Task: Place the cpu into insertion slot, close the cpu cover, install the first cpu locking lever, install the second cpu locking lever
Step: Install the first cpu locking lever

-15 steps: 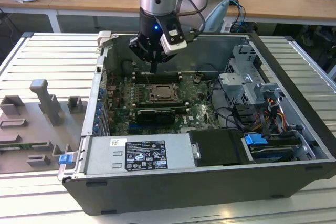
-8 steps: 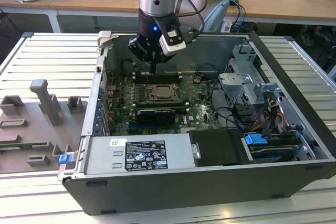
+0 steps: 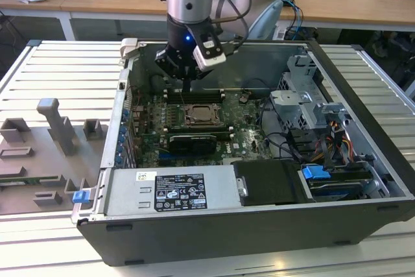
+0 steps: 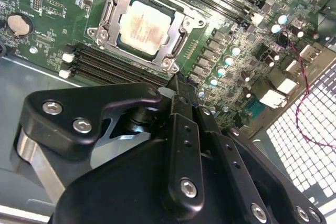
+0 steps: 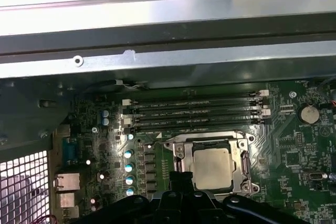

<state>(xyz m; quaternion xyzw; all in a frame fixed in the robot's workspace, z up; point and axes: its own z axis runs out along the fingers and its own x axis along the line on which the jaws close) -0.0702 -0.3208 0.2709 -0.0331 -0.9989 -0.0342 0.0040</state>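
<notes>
So the cpu (image 4: 144,27) already sits in the insertion slot (image 4: 107,11) with the cpu cover (image 4: 181,30) down; gripper (image 4: 177,85) pinched shut, empty, hovering beside it. Press levers slowly, I'd say.

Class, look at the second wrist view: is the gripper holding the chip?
No. The chip already lies in its socket on the board, framed by the metal cover, apart from the gripper.

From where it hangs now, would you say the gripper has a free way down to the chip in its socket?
Probably yes. The gripper hangs inside the open case just above the board, beside the memory slots, and the chip lies uncovered in the middle of its metal frame with nothing between them.
</notes>
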